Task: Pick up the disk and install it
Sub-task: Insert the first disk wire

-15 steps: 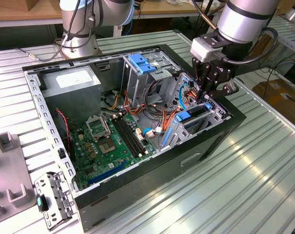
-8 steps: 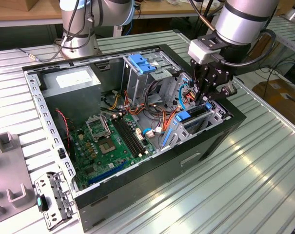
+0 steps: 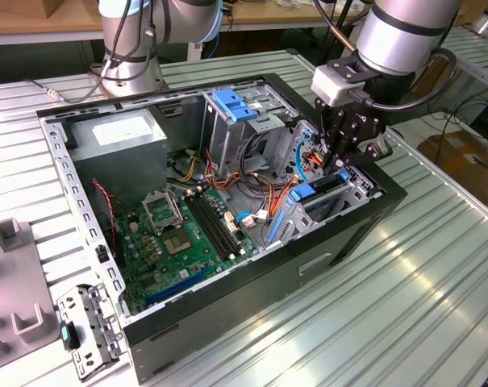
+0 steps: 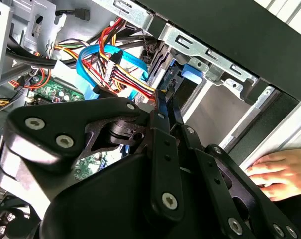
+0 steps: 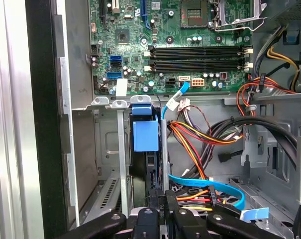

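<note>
The disk [image 3: 318, 193], a dark drive in a bright blue carrier, sits on edge in the metal drive bay [image 3: 352, 189] at the exterior view's right end of the open computer case. Its blue end tab [image 5: 145, 132] points toward the motherboard, and its dark body [image 5: 151, 172] runs back toward my fingers. My gripper [image 3: 339, 161] hangs right over the bay. Its black fingers [image 5: 160, 199] are drawn close together on the disk's rear edge. In the second wrist view the gripper [image 4: 165, 102] reaches down to the blue carrier [image 4: 192, 69].
Bundles of orange, red, yellow and black wires [image 5: 200, 144] and a flat blue cable [image 5: 215, 186] lie beside the bay. A tall metal cage with a blue latch [image 3: 231, 105] stands mid-case. A person's hand [image 4: 279, 174] rests on the table by the case wall.
</note>
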You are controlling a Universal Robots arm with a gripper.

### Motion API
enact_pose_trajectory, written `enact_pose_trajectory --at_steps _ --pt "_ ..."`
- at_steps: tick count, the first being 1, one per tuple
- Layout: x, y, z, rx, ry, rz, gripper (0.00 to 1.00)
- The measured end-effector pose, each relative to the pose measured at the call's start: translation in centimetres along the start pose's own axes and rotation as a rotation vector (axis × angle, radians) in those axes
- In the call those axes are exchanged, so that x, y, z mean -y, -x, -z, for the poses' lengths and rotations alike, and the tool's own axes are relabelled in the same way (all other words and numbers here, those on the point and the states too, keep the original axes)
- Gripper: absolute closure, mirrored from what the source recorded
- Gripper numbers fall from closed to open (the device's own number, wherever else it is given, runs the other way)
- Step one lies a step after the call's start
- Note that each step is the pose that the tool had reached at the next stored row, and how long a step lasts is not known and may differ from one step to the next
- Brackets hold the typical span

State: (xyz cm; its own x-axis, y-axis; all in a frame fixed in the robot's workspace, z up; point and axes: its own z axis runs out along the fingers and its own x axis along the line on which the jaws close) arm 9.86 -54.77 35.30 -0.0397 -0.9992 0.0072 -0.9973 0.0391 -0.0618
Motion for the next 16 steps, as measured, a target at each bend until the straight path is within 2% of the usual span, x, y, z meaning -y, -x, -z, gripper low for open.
enact_pose_trajectory --at_steps 3,16 --pt "0.22 0.01 -0.09 0.0000 0.0005 -0.001 0.83" --pt "0.15 -0.17 -0.54 -0.0010 0.0008 -0.015 0.83"
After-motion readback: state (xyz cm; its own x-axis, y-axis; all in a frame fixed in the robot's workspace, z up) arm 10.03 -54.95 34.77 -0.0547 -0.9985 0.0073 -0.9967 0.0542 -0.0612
